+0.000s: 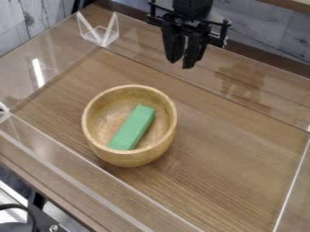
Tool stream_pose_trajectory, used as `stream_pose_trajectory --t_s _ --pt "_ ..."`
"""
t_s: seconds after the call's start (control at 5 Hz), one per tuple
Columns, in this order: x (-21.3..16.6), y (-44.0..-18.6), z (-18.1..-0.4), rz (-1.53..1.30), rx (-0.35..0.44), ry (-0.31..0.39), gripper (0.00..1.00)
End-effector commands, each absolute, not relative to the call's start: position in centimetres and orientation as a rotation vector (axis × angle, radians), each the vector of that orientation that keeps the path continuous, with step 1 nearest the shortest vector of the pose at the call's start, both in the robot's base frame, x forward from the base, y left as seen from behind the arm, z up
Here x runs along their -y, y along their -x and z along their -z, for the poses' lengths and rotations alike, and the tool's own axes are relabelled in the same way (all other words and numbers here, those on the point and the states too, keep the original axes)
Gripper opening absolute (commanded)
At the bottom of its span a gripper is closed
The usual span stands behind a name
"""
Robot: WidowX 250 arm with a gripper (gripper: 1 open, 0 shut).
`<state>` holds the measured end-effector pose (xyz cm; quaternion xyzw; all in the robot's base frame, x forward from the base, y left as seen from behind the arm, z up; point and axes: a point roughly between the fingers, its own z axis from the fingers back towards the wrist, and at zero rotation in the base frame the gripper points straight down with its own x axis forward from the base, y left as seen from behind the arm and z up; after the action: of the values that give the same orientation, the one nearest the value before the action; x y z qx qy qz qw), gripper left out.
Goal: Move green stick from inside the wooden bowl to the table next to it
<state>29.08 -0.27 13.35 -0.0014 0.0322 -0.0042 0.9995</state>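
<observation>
From my remote station I see the table as a broad medium-brown wood-grain surface, grain running diagonally across the view. Clear acrylic walls edge it on all visible sides; they catch pale reflections, and a bright glare patch sits on the wood toward the far left. At the far left corner a clear angled bracket joins two wall panels. Behind the far wall I see a grey, mottled backdrop; at the lower left, below the table edge, dark hardware that I cannot identify.

The wooden bowl sits on the table left of centre, upright, light tan with a thick rim. The green stick lies inside it, flat on the bowl floor, its long axis running diagonally from near left to far right.

The gripper hangs over the far part of the table, pointing straight down, well apart from the bowl and touching nothing. Its dark fingers stand close with only a narrow gap showing; I cannot tell whether they are parted or together. Nothing is between them.
</observation>
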Motion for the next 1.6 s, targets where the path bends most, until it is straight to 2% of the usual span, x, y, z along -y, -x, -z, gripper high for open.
stream_pose_trajectory --t_s 0.0,0.2,0.4,0.6,0.8,1.4 --pt "-0.6 -28.1 -13.0 0.007 -0.07 -0.002 1.0" --pt "-1.6 -26.1 -11.8 0.013 -0.084 -0.006 0.0" --pt "-2.9 -24.5 -11.2 0.024 -0.078 -0.013 1.0" --pt "-4.2 -23.8 -10.6 0.034 -0.073 -0.014 0.0" --pt "-4.2 -23.5 -10.3 0.037 -0.073 -0.012 1.0" --pt "-3.6 -23.3 -9.8 0.03 -0.071 0.005 1.0"
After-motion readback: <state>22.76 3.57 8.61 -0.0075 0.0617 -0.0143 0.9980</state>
